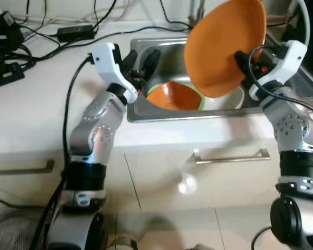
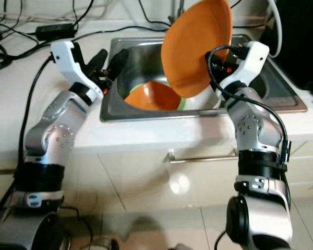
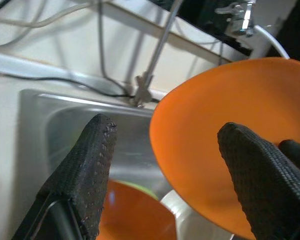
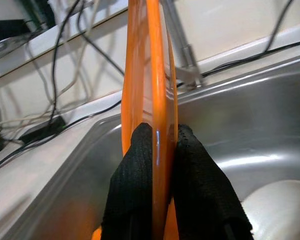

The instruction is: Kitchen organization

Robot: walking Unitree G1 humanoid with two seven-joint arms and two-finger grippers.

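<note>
White tabletop (image 1: pixel 31 120) is framing a steel sink (image 1: pixel 161 112) holding an orange bowl (image 1: pixel 169 96) and white bowl (image 1: pixel 229 99) — right end effector (image 4: pixel 162 150) is pinching an orange plate (image 1: pixel 224 44) above; left end effector (image 1: pixel 141 65) is hovering spread.

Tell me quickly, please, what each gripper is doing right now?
Left gripper: open, empty, at the steel sink's left edge.
Right gripper: shut on the round orange plate, held above the sink.

Home kitchen: steel sink (image 1: pixel 146 112), countertop (image 1: pixel 36 109).
</note>
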